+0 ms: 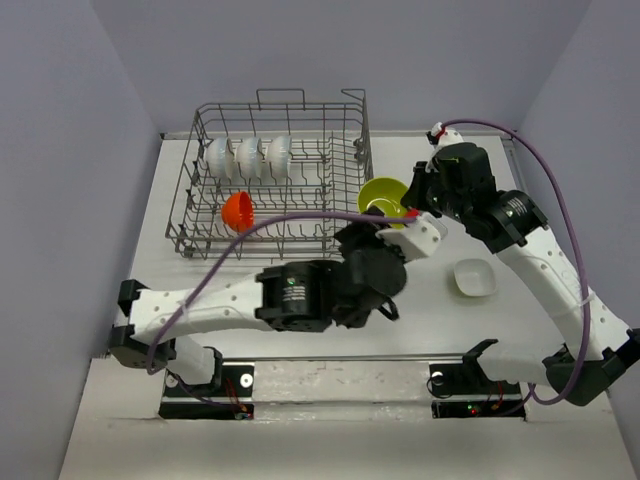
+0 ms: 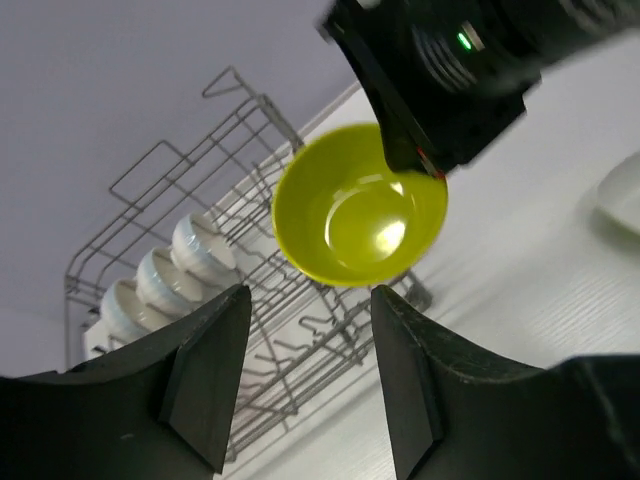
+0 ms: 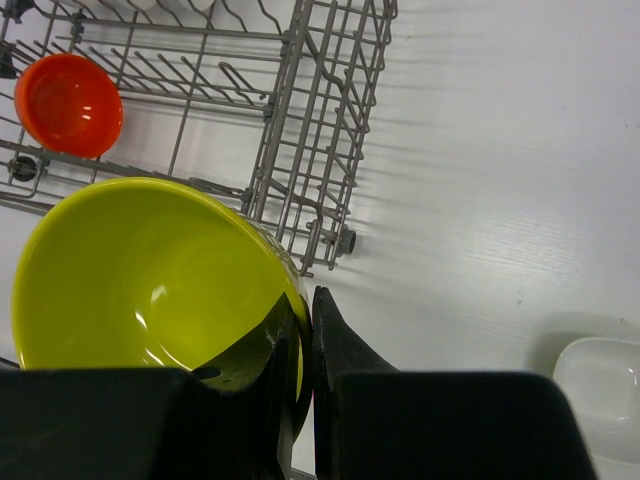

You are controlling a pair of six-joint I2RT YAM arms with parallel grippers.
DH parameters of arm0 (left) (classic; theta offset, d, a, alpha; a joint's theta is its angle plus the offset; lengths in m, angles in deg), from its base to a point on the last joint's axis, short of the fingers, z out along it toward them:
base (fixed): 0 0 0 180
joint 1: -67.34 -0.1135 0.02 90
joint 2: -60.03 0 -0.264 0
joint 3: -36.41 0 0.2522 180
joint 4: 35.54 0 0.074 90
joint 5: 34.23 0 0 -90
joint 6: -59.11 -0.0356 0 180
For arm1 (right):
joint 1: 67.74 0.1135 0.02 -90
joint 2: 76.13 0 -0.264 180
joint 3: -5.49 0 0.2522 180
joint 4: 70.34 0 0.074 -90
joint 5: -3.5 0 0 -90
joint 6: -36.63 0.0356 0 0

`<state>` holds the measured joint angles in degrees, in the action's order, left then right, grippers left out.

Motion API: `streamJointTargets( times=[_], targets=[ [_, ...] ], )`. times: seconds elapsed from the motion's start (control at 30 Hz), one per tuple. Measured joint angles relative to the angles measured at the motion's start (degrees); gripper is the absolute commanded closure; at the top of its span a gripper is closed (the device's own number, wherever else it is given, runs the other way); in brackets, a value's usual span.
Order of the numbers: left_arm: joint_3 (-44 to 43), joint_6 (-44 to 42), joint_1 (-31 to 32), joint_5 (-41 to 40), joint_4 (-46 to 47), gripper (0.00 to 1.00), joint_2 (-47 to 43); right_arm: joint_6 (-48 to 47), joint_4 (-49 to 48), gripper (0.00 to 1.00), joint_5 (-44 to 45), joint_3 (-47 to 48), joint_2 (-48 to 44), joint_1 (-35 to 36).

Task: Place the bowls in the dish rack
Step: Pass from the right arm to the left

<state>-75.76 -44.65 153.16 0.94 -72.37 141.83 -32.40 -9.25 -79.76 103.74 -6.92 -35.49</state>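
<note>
White tabletop (image 1: 440,325) by grey wire dish rack (image 1: 364,150), right gripper (image 3: 303,325) clamped on glossy lime-green bowl (image 3: 130,270), left gripper (image 2: 310,300) agape, empty.

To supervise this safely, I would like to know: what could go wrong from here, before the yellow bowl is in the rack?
1. The right gripper pinches the yellow bowl only at its rim, so the bowl might slip or swing.
2. The bowl hangs beside the dish rack side wall and could knock the wires.
3. The open left gripper is close by, so the arms could collide.
</note>
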Motion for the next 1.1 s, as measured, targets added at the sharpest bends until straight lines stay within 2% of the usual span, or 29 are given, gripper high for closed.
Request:
streamJointTargets(
  times=[0.17,0.27,0.53,0.8,1.1],
  targets=[
    [0.0,-0.5,4.7,-10.4,-8.0,0.37,11.2,0.3,2.3,0.99,0.8,3.1,2.0,0.0],
    [0.1,-0.9,5.9,-14.2,-11.8,0.41,16.0,0.3,3.7,0.99,1.3,5.1,2.7,0.0],
    [-2.5,-5.1,6.5,-23.7,-13.4,0.44,18.5,0.4,5.2,0.99,1.8,6.4,3.4,0.0],
    [-5.4,-5.1,6.6,-26.2,-15.6,0.44,20.8,0.2,7.4,0.99,1.8,8.2,4.7,0.0],
    [-5.5,-5.5,6.7,-22.3,-15.9,0.44,20.9,-0.1,8.8,0.99,1.5,11.2,6.9,0.0]
  ],
)
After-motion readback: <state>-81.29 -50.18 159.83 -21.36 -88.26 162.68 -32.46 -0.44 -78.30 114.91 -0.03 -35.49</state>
